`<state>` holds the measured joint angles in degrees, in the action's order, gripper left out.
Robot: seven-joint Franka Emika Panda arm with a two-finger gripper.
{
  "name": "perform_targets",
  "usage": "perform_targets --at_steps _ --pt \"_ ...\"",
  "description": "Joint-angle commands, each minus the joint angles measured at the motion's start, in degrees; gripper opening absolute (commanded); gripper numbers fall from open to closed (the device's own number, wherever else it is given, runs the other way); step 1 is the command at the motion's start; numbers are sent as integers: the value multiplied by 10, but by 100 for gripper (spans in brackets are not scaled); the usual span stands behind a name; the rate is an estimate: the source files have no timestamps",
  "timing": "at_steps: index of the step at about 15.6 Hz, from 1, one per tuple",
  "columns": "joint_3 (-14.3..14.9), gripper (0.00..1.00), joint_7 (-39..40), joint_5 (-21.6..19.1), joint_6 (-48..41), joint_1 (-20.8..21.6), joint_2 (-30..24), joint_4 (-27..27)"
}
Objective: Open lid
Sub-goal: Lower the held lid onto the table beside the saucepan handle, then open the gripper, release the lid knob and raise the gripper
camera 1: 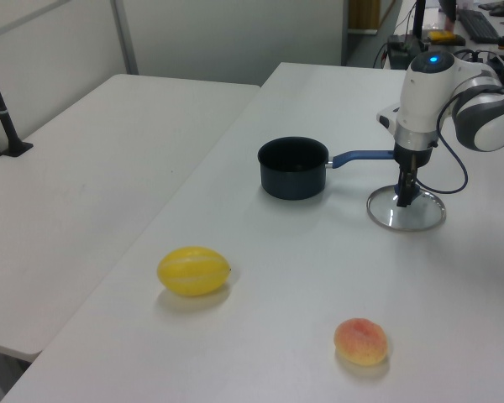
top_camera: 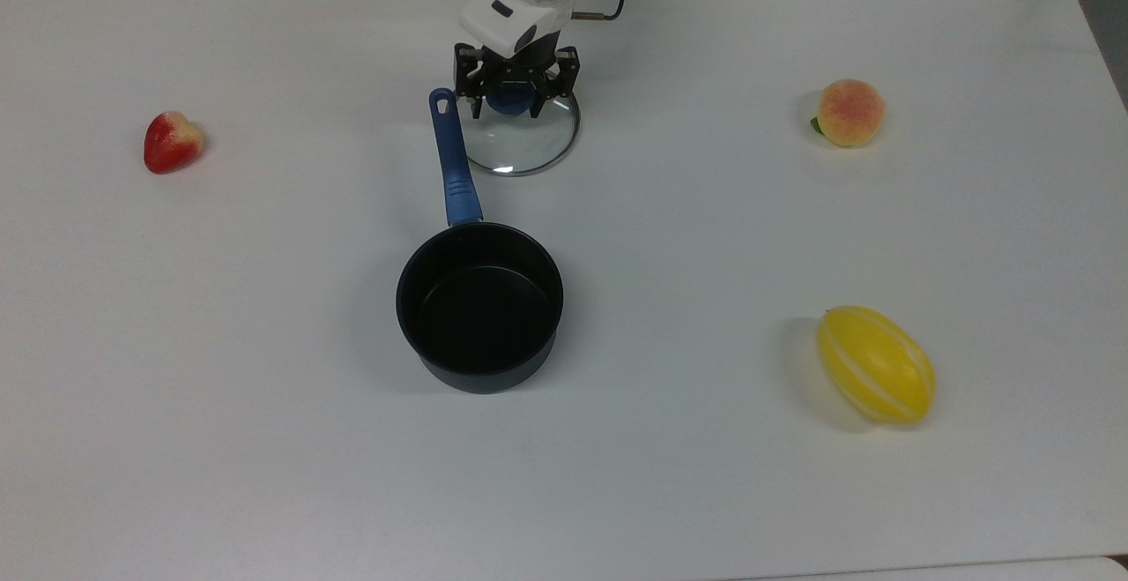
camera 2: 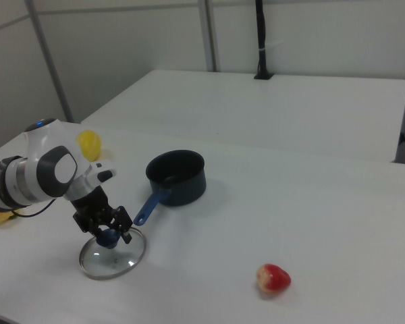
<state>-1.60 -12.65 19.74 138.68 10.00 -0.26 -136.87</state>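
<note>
The round glass lid (top_camera: 526, 145) with a metal rim lies flat on the white table, just right of the pan's blue handle (top_camera: 451, 158) in the top view. My gripper (top_camera: 514, 105) hangs straight down over the lid's blue knob (top_camera: 514, 98), its fingers standing on either side of the knob with a little room, open. The black saucepan (top_camera: 480, 308) stands uncovered in the middle of the table. In the left view the gripper (camera 1: 406, 197) points down into the lid (camera 1: 407, 216). In the right view the gripper (camera 2: 111, 235) straddles the knob over the lid (camera 2: 113, 260).
A red strawberry (top_camera: 172, 141) lies at the top view's left. A peach (top_camera: 849, 112) sits at the top view's far right, a yellow melon (top_camera: 875, 364) nearer on the right. A second table (camera 1: 84, 168) adjoins on the left view's left.
</note>
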Motion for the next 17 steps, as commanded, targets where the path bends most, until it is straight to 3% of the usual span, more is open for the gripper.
perform_targets --at_steps 1,4,7,9,12,17 --pt "-2 96 -4 1 -43 7 -2 14" --pt "-21 100 -38 -1 -86 9 -7 40" --pt "-67 100 -90 -6 -164 9 -7 98" --pt "-79 100 -106 -31 -206 9 -7 145" --pt "-80 100 -106 -90 -298 7 -8 239" --pt "-55 100 -101 -119 -408 -2 -16 360"
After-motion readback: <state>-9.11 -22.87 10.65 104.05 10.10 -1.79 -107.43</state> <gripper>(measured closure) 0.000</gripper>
